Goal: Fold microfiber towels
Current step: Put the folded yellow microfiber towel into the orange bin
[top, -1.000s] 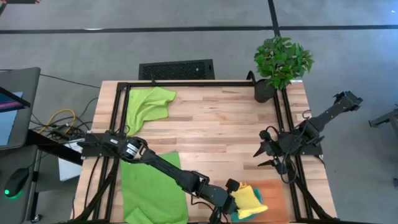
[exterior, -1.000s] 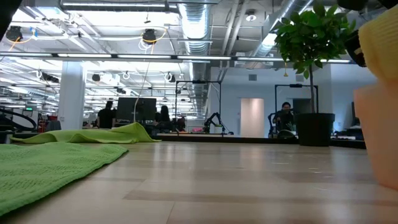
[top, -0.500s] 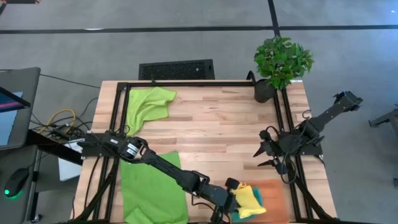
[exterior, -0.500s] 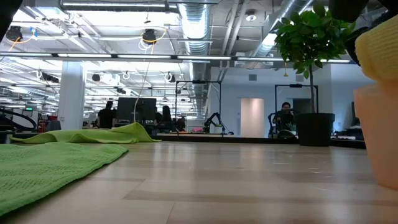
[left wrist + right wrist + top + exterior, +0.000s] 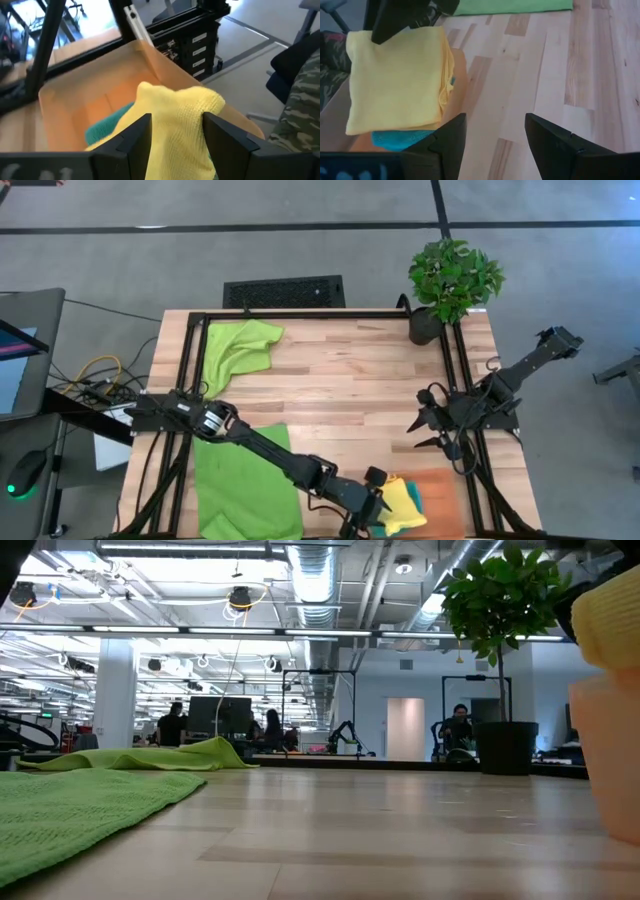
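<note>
We see the left gripper (image 5: 385,502) has just spread its fingers, letting the folded yellow towel (image 5: 402,502) settle onto the teal towel (image 5: 416,498) in the orange bin (image 5: 445,490); two done. The nubby lime towels (image 5: 243,488) lie unfolded. The right gripper (image 5: 426,432) waits open by the table's right edge
</note>
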### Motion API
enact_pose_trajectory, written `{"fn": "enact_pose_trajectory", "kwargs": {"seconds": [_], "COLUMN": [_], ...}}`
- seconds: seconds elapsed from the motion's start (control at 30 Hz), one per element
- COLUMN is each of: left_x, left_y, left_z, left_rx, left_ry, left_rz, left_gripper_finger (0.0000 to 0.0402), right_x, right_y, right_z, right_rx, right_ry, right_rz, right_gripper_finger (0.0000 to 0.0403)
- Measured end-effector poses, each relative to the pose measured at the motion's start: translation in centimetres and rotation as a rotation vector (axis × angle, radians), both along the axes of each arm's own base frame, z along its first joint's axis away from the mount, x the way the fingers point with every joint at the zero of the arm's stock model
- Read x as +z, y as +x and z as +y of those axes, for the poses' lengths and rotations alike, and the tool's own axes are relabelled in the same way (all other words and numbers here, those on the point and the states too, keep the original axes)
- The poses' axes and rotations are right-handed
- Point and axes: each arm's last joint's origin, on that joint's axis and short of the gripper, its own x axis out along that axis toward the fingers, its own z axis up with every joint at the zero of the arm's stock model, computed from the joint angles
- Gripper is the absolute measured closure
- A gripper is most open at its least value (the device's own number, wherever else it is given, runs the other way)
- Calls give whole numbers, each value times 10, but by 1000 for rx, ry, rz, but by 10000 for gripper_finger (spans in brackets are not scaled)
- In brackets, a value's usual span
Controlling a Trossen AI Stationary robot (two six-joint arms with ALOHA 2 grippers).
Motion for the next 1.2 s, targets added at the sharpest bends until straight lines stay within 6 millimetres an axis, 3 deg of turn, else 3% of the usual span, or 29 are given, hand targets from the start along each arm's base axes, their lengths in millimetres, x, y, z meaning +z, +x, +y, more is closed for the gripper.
{"fn": "enact_pose_trajectory", "kwargs": {"seconds": [0.27, 0.57, 0.87, 1.2], "left_x": [13, 54, 36, 49], "left_y": [-4, -26, -26, -43], "left_z": [-4, 0, 1, -2], "left_rx": [19, 195, 192, 299], "left_ry": [108, 218, 185, 249], "left_rz": [55, 261, 344, 374], "left_gripper_finger": [232, 232, 232, 232], "right_x": [5, -1, 5, -27], "right_y": [-1, 11, 29, 55], "right_z": [10, 33, 52, 96], "right_rx": [64, 132, 169, 292], "right_ry": [31, -6, -55, -95], "right_rz": [-55, -67, -51, -55], "right_gripper_finger": [177, 177, 177, 177]}}
